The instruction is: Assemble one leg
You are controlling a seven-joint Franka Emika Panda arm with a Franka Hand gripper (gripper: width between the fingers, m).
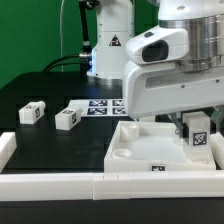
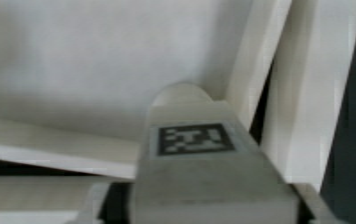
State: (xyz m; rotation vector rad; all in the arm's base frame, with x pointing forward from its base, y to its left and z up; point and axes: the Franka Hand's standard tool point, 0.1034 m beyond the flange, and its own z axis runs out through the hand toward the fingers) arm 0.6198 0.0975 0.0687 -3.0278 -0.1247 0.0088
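Observation:
My gripper (image 1: 197, 124) is shut on a leg (image 1: 199, 133), a small white block with a square marker tag, and holds it upright over the corner of the large flat white panel (image 1: 140, 153) on the exterior view's right. In the wrist view the leg (image 2: 196, 150) fills the space between my fingers (image 2: 104, 200), its tag facing the camera, with the panel's surface (image 2: 86, 70) behind it. Whether the leg touches the panel I cannot tell. Two more legs (image 1: 33, 112) (image 1: 67, 118) lie on the black table at the exterior view's left.
The marker board (image 1: 104, 105) lies flat behind the panel. A white raised rim (image 1: 60, 183) runs along the table's front, with a short piece (image 1: 6, 148) at the exterior view's left. The arm's base (image 1: 108, 45) stands at the back.

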